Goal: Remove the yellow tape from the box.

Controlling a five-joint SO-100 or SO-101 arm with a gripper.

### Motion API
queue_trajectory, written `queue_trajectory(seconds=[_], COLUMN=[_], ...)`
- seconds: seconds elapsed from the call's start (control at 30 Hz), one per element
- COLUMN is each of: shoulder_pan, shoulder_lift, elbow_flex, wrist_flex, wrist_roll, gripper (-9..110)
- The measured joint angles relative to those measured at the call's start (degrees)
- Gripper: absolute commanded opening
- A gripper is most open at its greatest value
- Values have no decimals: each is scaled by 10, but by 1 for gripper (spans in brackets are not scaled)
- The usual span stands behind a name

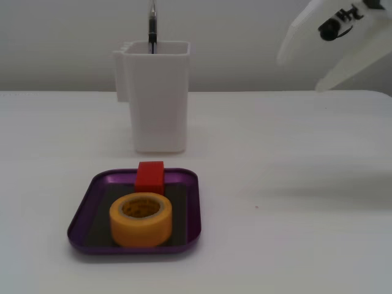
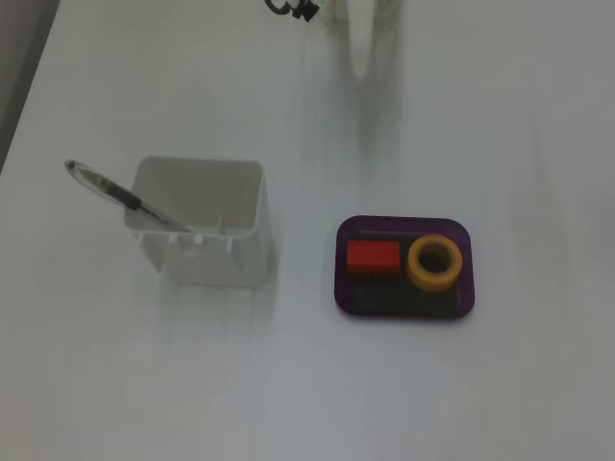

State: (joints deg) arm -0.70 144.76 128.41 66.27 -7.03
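The yellow tape [image 1: 141, 218] lies flat, hole up, in the front part of the purple box [image 1: 82, 211]. In a fixed view from above, the tape [image 2: 434, 262] is in the right half of the box [image 2: 404, 303]. A small red block [image 1: 150, 176] stands in the box just behind the tape, close to it. My white gripper [image 1: 299, 75] hangs high at the upper right, far from the box. Its jaws are spread open and hold nothing. From above it is only a pale blur at the top edge.
A tall white container [image 1: 157, 98] with a pen [image 2: 115, 192] in it stands behind the box; from above, the container [image 2: 197, 226] is to the box's left. A dark cable [image 2: 291, 8] shows at the top edge. The white table [image 1: 294, 202] stretches to the right.
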Motion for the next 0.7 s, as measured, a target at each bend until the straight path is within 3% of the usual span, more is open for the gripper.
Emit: queue_trajectory(seconds=[0.33,0.7], shoulder_pan=[-92,-95], shoulder_lift=[-395,-642], elbow_flex=[-279,-527], wrist_flex=[51,53], wrist_roll=[-26,-26], gripper=[17,17])
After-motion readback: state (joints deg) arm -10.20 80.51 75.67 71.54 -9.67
